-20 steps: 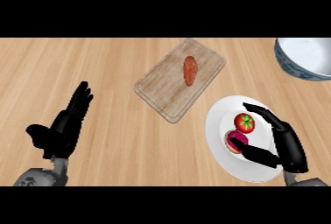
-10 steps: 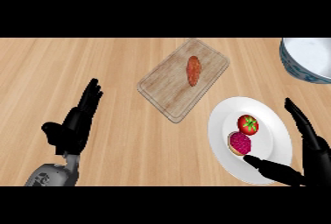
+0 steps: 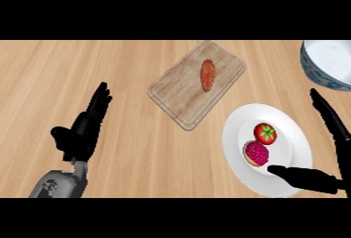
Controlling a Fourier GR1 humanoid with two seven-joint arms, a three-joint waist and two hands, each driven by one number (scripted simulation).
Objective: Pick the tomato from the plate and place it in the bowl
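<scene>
Fingers of the right hand straight and released beside the plate toward the worktop's near right corner, tomato on it: probably light, smooth, soft-skinned, so best cupped gently round its sides.

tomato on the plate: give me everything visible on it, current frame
The tomato is small, round and glossy red, with a green star-shaped stem cap facing up. It looks whole and sits on the white plate, in its upper middle, just above a dark pink round piece; whether the two touch is unclear. The right robot hand is open at the plate's right side, thumb over the lower rim, not touching the tomato.
</scene>
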